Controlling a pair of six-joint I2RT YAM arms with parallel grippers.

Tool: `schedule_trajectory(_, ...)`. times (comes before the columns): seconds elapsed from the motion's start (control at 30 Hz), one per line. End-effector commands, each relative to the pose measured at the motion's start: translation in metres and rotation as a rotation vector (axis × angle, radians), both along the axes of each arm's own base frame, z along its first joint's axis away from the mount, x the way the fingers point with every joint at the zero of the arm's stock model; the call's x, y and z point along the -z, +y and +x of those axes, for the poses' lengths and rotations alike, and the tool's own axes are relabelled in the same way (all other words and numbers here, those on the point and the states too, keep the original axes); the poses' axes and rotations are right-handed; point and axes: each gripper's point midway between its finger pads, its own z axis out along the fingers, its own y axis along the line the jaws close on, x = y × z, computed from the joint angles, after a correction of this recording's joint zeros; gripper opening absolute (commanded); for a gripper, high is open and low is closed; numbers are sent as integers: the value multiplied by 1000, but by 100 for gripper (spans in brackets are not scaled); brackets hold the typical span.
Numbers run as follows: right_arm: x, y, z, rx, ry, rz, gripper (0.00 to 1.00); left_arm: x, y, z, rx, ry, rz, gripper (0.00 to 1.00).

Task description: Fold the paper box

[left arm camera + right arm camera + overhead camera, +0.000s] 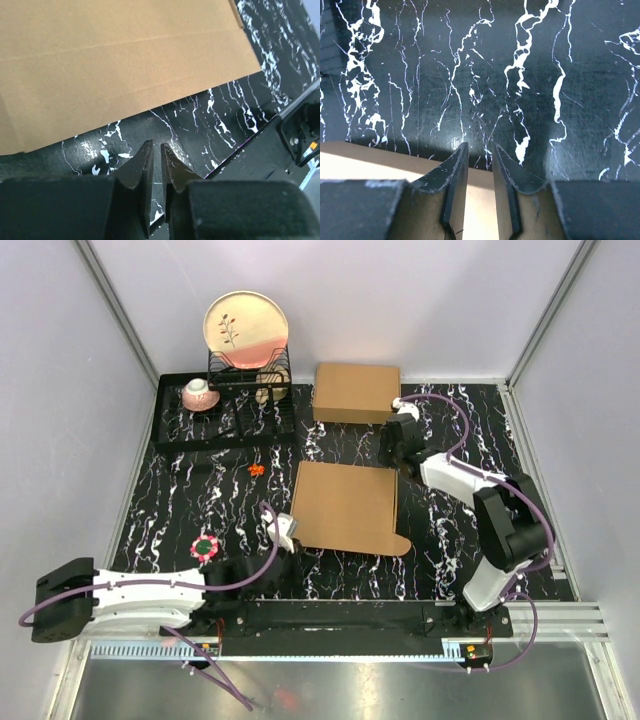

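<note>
The paper box (345, 508) lies flat in the middle of the black marbled mat, a rounded tab (400, 543) at its near right corner. My left gripper (290, 530) is at its near left edge, low over the mat. In the left wrist view the left gripper (155, 145) is shut and empty, with the box (115, 65) just ahead of it. My right gripper (393, 462) hovers at the box's far right corner. In the right wrist view the right gripper (480, 145) is nearly shut and holds nothing. A cardboard edge (380, 160) lies under it.
A second, made-up cardboard box (356, 392) sits at the back, just beyond my right wrist. A black dish rack (225, 410) at back left holds a plate (246, 328) and a cup (198, 393). A small orange piece (257, 469) and a round red-green object (205, 547) lie left of the box.
</note>
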Motion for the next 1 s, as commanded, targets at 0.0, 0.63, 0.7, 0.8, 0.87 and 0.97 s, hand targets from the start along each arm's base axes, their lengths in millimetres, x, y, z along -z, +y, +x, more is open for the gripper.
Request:
schedule_trajectory(0.0,-7,10,26,-31,-44,9,32,-7,-27,-5,85,-37,-55,12)
schedule_trajectory(0.63,52,-16,-76,38,124,125,32,66,-22,53,-147,130,72,11)
schedule_trajectory(0.7,47,-17,-89,39,118,154,31,64,-16,61,-186,127,58,11)
schedule_trajectory(0.8,40,-14,-109,21,114,184,32,58,1,83,-265,121,46,13)
schedule_trajectory(0.87,36,-11,-119,5,109,200,32,53,7,92,-285,110,44,14)
schedule_trajectory(0.97,27,-12,-126,6,99,216,32,43,20,106,-329,93,47,15)
